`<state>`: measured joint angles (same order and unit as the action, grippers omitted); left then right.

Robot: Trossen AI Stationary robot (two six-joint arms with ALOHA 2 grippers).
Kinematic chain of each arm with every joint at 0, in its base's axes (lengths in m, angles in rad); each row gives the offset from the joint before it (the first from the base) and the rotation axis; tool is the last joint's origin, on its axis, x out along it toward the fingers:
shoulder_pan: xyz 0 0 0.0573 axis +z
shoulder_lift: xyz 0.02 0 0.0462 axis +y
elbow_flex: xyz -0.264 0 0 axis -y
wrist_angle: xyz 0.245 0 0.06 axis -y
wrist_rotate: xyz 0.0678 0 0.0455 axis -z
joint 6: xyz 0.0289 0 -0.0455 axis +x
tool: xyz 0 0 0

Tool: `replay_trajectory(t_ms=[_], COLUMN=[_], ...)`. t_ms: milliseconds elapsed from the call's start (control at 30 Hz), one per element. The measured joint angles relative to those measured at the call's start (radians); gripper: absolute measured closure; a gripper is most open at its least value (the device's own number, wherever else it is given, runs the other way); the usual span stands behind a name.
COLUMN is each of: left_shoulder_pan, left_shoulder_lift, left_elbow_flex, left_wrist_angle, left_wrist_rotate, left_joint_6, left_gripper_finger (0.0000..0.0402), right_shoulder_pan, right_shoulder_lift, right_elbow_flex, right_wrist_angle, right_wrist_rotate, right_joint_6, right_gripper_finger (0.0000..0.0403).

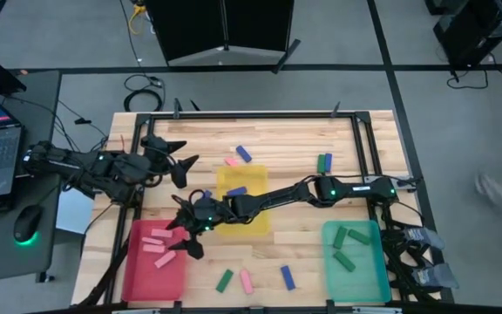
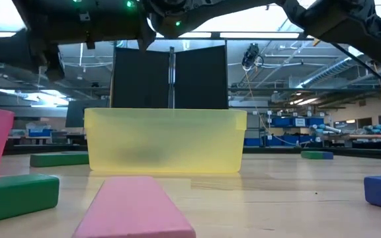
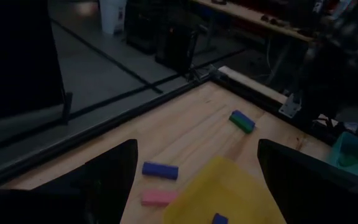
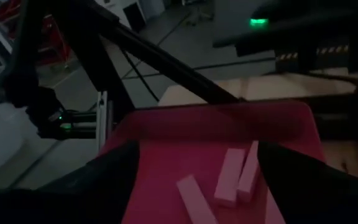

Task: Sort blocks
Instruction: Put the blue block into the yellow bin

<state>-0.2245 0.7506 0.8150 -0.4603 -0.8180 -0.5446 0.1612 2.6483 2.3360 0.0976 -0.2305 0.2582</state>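
Note:
Small pink, green and blue blocks lie scattered on the wooden table. My right gripper (image 1: 184, 234) (image 4: 197, 158) is open and hovers over the right edge of the red tray (image 1: 138, 270) (image 4: 166, 137), nothing between its fingers. Four pink blocks (image 1: 157, 244) (image 4: 232, 174) lie flat on that tray's floor. My left gripper (image 1: 181, 159) (image 3: 194, 168) is open, raised over the table's left side, facing a blue block (image 3: 160, 170) (image 1: 244, 153) and a pink block (image 3: 158, 198) (image 1: 231, 161). A blue block (image 1: 236, 190) lies in the yellow tray (image 1: 242, 222) (image 2: 164, 140).
The teal tray (image 1: 356, 279) at the near right holds three green blocks (image 1: 345, 259). A green-and-blue pair (image 1: 323, 162) (image 3: 242, 121) lies near the far right. Green (image 1: 224, 280), pink (image 1: 247, 281) and blue (image 1: 287, 277) blocks sit along the near edge. My right arm spans the yellow tray.

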Motion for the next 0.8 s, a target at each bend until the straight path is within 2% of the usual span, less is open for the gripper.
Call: replay_trajectory(t_ms=[167, 300, 400, 533, 667, 800], left_shoulder_pan=[0.002, 0.002, 0.002, 0.002, 0.016, 0.067], left_shoulder_lift=[0.003, 0.008, 0.017, 0.044, 0.113, 0.229], left_elbow_flex=[0.0, 0.0, 0.0, 0.0, 0.0, 0.0], left_wrist_angle=[-0.11, -0.184, -0.208, -0.223, -0.275, -0.35], left_wrist_rotate=[-0.002, -0.004, -0.001, 0.07, 0.161, 0.274], left_joint_6=[-0.135, -0.218, -0.249, -0.286, -0.379, -0.429], left_gripper_finger=[0.0062, 0.0062, 0.0062, 0.0062, 0.0062, 0.0062], right_shoulder_pan=[-0.005, -0.028, -0.046, -0.066, -0.071, -0.048], right_shoulder_lift=[-0.071, -0.163, -0.281, -0.492, -0.713, -0.943], right_elbow_flex=[-0.053, -0.207, -0.413, -0.753, -1.077, -1.323], right_wrist_angle=[-0.019, 0.024, 0.157, 0.351, 0.396, 0.451], right_wrist_rotate=[-0.001, 0.049, 0.13, 0.261, 0.449, 0.635], right_joint_6=[-0.034, -0.034, -0.033, -0.024, -0.032, -0.03], right_gripper_finger=[0.0107, 0.0133, 0.0146, 0.0154, 0.0156, 0.0155])
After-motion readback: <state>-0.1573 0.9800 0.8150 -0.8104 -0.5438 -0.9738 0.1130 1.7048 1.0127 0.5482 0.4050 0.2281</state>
